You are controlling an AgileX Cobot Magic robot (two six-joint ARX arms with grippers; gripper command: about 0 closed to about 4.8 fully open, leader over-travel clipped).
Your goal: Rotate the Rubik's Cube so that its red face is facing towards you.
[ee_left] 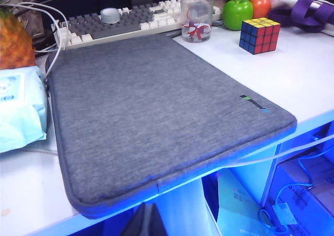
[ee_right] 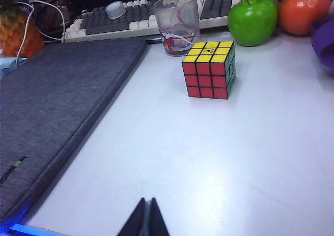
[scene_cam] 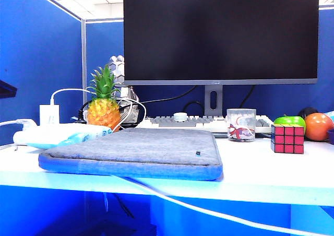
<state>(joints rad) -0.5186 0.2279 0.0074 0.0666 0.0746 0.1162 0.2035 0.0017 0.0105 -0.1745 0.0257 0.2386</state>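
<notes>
Already our left gripper (ee_left: pixel 147 223) and right gripper (ee_right: pixel 146 220) sit clenched and empty, so nudging the Rubik's Cube (ee_right: pixel 210 70) could turn its red face (ee_right: pixel 206 78) away.

Open counter (ee_right: pixel 219 157) in lower half of right wrist view, clear run from right gripper (ee_right: pixel 146 217), fingers pressed together, up to Rubik's Cube (ee_right: pixel 209 70). Blocked behind cube: glass cup (ee_right: pixel 176 24) upper centre, green apple (ee_right: pixel 253 20) and orange fruit (ee_right: pixel 304 8) upper right, keyboard (ee_right: pixel 156 11) beyond. Grey laptop sleeve (ee_left: pixel 156 116) filling centre of left wrist view, above left gripper (ee_left: pixel 146 223), also closed. Wipes pack (ee_left: pixel 18 108) and pineapple (ee_left: pixel 13 40) crowding left edge.
</notes>
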